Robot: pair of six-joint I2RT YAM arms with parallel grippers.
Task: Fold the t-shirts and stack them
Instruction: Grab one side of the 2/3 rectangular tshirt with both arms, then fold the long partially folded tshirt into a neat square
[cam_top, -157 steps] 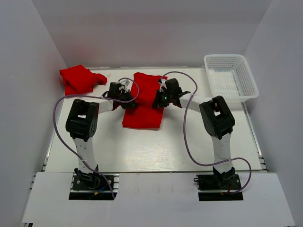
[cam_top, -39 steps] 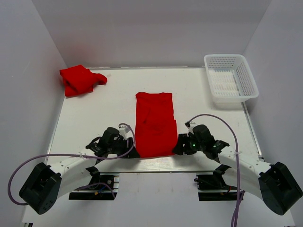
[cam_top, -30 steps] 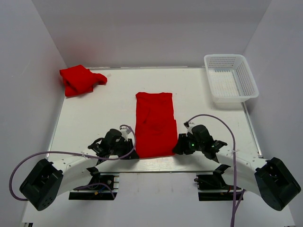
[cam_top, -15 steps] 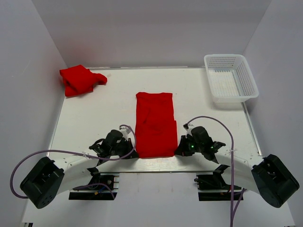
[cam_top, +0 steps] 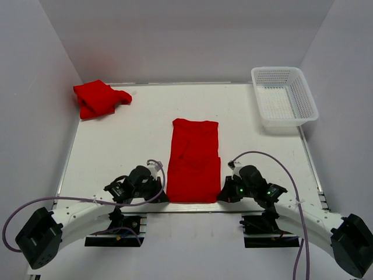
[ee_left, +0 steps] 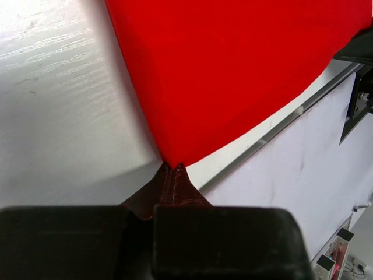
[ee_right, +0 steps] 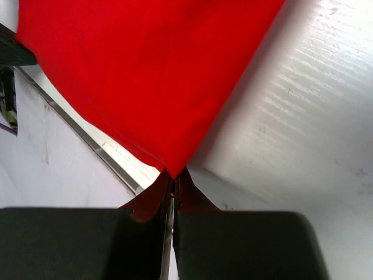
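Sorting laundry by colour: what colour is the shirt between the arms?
The t-shirt is plain red, unprinted; best in top external view.

In both wrist views the flat shirt (ee_left: 233, 70) is cut off by the picture edges, and its near corners are hidden inside the closed left claw (ee_left: 173, 170) and right claw (ee_right: 172, 178). The layering of the crumpled shirt (cam_top: 99, 98) cannot be made out from above.
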